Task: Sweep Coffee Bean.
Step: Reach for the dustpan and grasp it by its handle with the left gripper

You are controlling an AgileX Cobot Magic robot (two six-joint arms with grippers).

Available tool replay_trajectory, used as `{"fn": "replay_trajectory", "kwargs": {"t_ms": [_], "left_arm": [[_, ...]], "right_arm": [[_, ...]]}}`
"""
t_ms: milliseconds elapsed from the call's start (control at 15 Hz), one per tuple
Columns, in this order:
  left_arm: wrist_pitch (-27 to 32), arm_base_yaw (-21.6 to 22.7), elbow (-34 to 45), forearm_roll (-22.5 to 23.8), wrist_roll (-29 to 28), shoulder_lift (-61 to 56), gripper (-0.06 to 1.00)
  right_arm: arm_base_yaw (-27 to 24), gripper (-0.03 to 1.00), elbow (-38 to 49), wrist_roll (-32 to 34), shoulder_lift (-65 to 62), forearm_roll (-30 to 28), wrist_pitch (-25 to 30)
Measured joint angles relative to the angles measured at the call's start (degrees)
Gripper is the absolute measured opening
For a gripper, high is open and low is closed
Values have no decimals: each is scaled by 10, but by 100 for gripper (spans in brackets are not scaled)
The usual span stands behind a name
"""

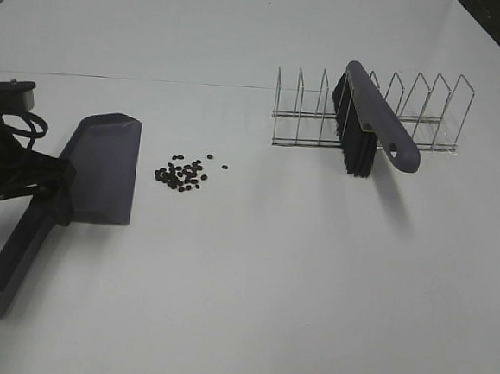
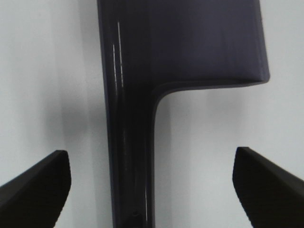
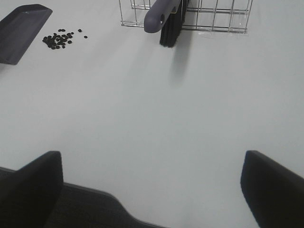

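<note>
Overall, white tabletop (image 1: 268, 292) (faint seam (image 1: 154, 82) across), coffee bean (image 1: 182, 174) cluster beside dustpan (image 1: 104, 171).

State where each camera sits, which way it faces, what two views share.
Exterior high: mounted high, looking down at dustpan, coffee bean, brush; left gripper at edge.
Left wrist: behind left gripper, straight down on dustpan handle; jaws open.
Right wrist: behind right gripper, low, facing the brush; jaws open.
Shared: exterior and right wrist show coffee bean, brush.

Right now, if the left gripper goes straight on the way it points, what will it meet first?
The dustpan handle. It lies between the open jaws of the left gripper, a little off centre, so it probably comes first; the depth is unclear.
</note>
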Motion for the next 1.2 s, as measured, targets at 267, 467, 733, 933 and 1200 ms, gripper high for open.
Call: {"fn": "replay_trajectory", "kwargs": {"t_ms": [267, 467, 733, 933, 1200], "left_arm": [[-13, 0, -1, 1, -3, 57, 85], [-26, 0, -9, 10, -4, 85, 84], [-28, 0, -12, 22, -6, 88, 67], [-38, 0, -12, 22, -6, 91, 32], [-39, 0, -12, 25, -7, 91, 33]], "right_arm": [[0, 95, 0, 0, 0, 0, 0], [0, 95, 0, 0, 0, 0, 0], [0, 95, 0, 0, 0, 0, 0], [0, 94, 0, 0, 0, 0, 0], [0, 93, -2, 0, 2, 0, 0]]}}
